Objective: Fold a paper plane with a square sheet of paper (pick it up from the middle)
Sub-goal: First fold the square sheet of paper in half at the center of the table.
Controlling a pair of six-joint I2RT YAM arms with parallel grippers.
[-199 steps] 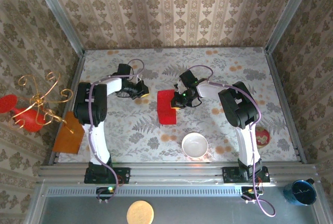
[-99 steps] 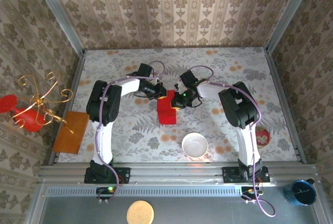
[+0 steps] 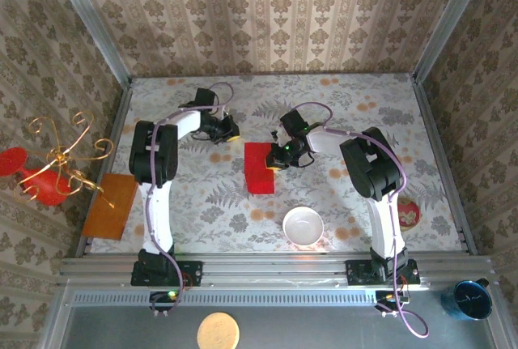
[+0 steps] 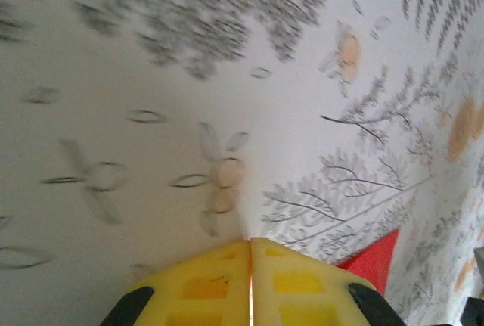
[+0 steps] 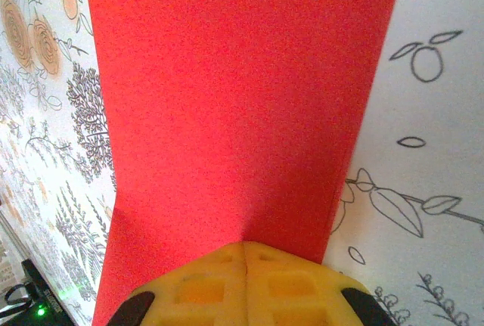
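The paper lies flat in the middle of the bench. The right pincer is over its far right corner. The left pincer is behind the paper and to its left, apart from it. The bowl stands in front of the paper, a bit to the right. The board lies at the bench's left edge, well apart.

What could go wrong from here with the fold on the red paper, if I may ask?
1. The right tool is shut with its tips on the red paper; a sideways push could slide or wrinkle the thin sheet instead of creasing it.
2. The left tool is shut and off the paper, over the table, so nothing pins the other side and the layers may spring open or skew.
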